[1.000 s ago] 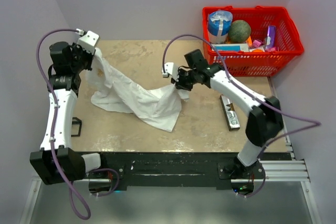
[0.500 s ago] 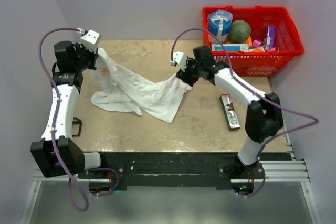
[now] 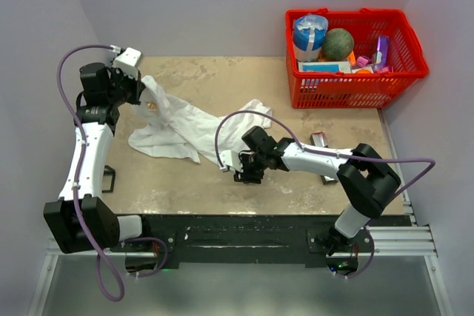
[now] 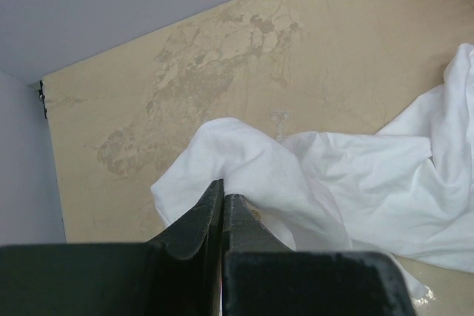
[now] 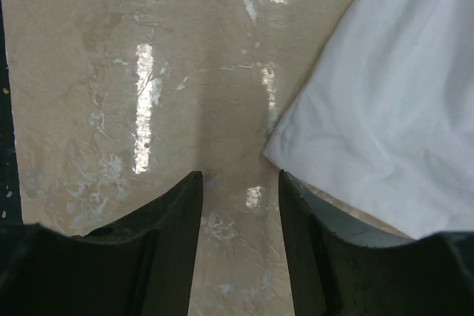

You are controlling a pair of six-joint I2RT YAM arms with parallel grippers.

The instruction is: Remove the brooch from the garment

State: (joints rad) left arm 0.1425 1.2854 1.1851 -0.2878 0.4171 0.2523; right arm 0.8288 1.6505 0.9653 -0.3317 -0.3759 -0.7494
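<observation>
Since half a second ago the right hand (image 3: 243, 171) has let go of the garment (image 3: 185, 125) and swung down to the near middle of the desk (image 3: 222, 79). It now hangs released, its two fingers (image 5: 174, 220) spread over bare desk with nothing between them. The garment's loose edge lies just to one side of them, not touching. The left hand (image 4: 222, 189) has hardly shifted. It sits at the far left of the desk, clenched on a raised fold of the garment, jaws pressed together with white cloth bulging past the tips. Just beside that grasp a small orange-gold speck, the brooch (image 3: 151, 106), shows on the lifted cloth. From there the garment slopes down and spreads, crumpled, toward the middle of the desk. A silver bar (image 3: 320, 138) lies on the right side, partly hidden behind the right arm. A red basket (image 3: 355, 88) holding several things stands at the far right corner.
</observation>
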